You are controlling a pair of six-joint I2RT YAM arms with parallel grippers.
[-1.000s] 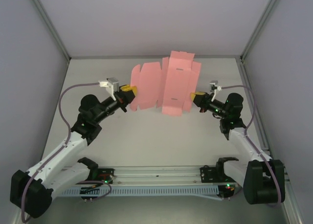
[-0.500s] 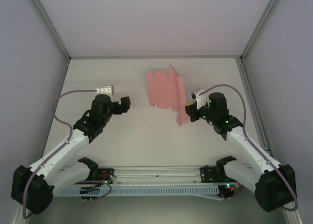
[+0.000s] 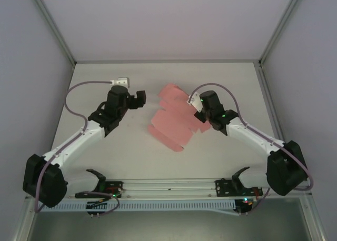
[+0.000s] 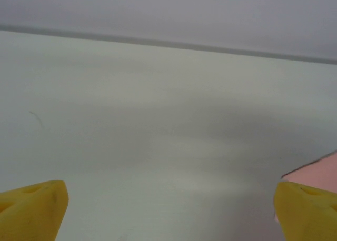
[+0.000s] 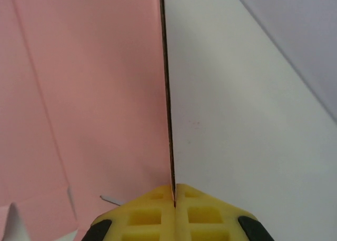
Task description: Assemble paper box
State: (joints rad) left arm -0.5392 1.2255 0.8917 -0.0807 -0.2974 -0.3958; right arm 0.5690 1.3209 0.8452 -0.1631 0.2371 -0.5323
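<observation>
The paper box is a flat pink die-cut sheet with flaps and crease lines, low over the middle of the table. My right gripper is shut on its right edge. In the right wrist view the yellow fingers pinch the thin card edge-on, and the pink sheet spreads to the left. My left gripper stands open just left of the sheet, apart from it. In the left wrist view its gap holds nothing, and a pink corner peeks in above the right fingertip.
The white table is walled on the left, back and right. A metal rail with the arm bases runs along the near edge. A light purple cable loops above the left arm.
My left gripper opened and let go of the sheet's left edge, then pulled back. The right gripper swung the sheet down and leftward, from held upright to lying low.
</observation>
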